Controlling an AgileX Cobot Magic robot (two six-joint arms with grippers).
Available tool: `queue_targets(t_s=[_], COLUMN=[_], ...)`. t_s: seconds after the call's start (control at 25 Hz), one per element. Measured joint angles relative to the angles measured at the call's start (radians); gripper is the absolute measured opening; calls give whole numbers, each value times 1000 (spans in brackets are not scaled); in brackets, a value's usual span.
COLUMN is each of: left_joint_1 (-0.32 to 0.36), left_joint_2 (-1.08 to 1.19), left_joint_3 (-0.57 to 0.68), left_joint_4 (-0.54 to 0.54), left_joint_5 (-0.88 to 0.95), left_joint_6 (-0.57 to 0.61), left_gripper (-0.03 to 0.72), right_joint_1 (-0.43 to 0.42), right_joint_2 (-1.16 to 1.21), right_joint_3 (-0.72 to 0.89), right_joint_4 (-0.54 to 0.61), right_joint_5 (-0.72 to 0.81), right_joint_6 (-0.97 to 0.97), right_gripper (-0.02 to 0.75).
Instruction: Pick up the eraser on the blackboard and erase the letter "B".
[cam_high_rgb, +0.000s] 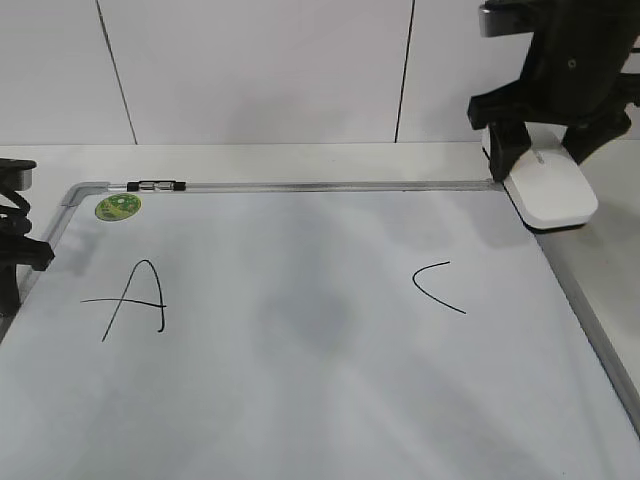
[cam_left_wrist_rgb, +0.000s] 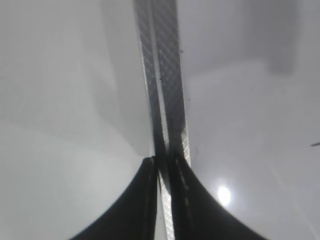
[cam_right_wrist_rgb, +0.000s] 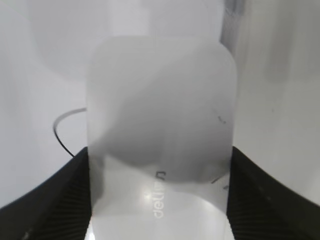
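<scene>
The blackboard (cam_high_rgb: 300, 380) is a white board with a grey frame that covers most of the table. It carries a hand-drawn "A" (cam_high_rgb: 135, 298) at the left and a "C" (cam_high_rgb: 437, 285) at the right. No letter "B" shows between them; that area is blank with a faint grey smudge. My right gripper (cam_high_rgb: 540, 160) is shut on the white eraser (cam_high_rgb: 549, 186) over the board's far right corner. In the right wrist view the eraser (cam_right_wrist_rgb: 160, 145) sits between the jaws. My left gripper (cam_high_rgb: 15, 250) is at the board's left edge, jaws shut over the frame (cam_left_wrist_rgb: 167, 90).
A small black hanging clip sits on the top frame near a round green sticker (cam_high_rgb: 118, 207). The white table runs beyond the board at the back and right. A tiled wall stands behind.
</scene>
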Motion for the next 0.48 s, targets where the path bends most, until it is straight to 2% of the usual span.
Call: queue_targets(t_s=[0.28, 0.48], left_joint_1=[0, 0], left_joint_2=[0, 0], left_joint_3=[0, 0], left_joint_4=[-25, -29], left_joint_5=[9, 11], left_joint_6=[0, 0], left_gripper=[38, 38], right_joint_1=[-4, -31], right_joint_2=[-43, -44], right_joint_3=[169, 212], right_joint_4=[2, 2], right_joint_5=[-4, -89], right_joint_6=[2, 4], right_gripper=[545, 545])
